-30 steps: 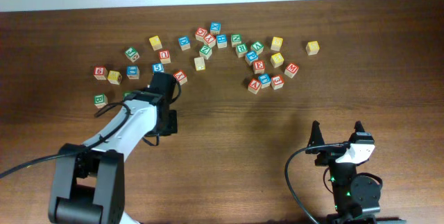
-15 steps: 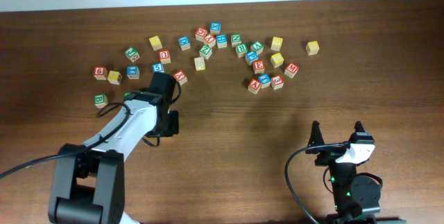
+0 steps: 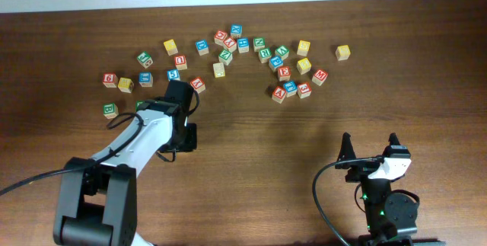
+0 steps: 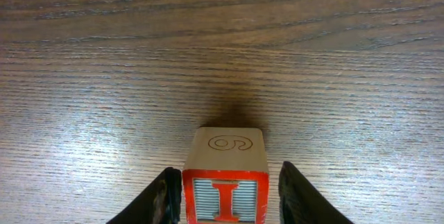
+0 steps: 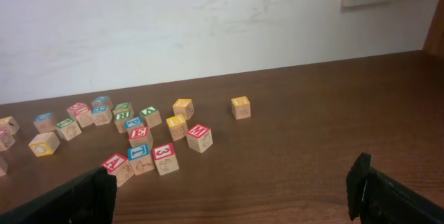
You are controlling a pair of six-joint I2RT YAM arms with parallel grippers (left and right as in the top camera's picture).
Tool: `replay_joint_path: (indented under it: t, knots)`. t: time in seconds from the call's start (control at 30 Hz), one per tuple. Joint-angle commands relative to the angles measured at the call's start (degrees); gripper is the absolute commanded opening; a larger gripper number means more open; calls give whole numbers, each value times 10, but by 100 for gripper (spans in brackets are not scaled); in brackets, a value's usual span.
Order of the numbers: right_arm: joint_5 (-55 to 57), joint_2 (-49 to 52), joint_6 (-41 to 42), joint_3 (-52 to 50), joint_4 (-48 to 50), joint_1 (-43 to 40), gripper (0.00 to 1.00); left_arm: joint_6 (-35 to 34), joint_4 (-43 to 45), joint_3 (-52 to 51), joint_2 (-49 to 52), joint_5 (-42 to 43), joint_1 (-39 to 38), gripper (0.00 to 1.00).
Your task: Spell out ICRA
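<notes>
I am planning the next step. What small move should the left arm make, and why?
Probably lift the left end effector straight up, off the small wooden cube with the red letter I. The cube appears to rest on the brown wooden table, and a gap shows beside one finger, so the grip looks released; moving sideways could knock it.

The I cube [image 4: 225, 182] is pale wood. Its near face has a red border and a red I on fine grey-and-white horizontal stripes, and its side carries a thin dark swirl. The left claw [image 4: 225, 200] has black fingers [image 4: 300, 195]. The table [image 3: 304, 162] is dark reddish-brown with streaky grain. At eight o'clock in the right wrist view, the A cube [image 5: 116, 163] shows a red top. The scattered cubes [image 3: 243, 45] have red, yellow, green and blue faces.
</notes>
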Motion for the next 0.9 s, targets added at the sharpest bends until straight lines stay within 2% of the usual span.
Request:
replay_joint_path:
  t: [0.0, 0.07, 0.17, 0.3, 0.43, 0.8, 0.87]
  knots:
    - [5, -4, -4, -3, -5, -5, 98, 5, 0, -5, 5, 8, 1, 41]
    - [5, -4, -4, -3, -5, -5, 98, 5, 0, -5, 5, 8, 1, 40]
    - [5, -4, -4, -3, -4, -5, 98, 5, 0, -5, 5, 8, 1, 30]
    - [5, -4, -4, -3, -4, -5, 98, 5, 1, -5, 5, 8, 1, 27]
    - [5, -4, -4, -3, -4, -5, 98, 5, 2, -5, 5, 21, 1, 31]
    - [5, -4, -4, -3, -5, -5, 98, 5, 1, -5, 5, 21, 1, 34]
    - [5, -4, -4, -3, -5, -5, 98, 5, 2, -5, 5, 21, 1, 40]
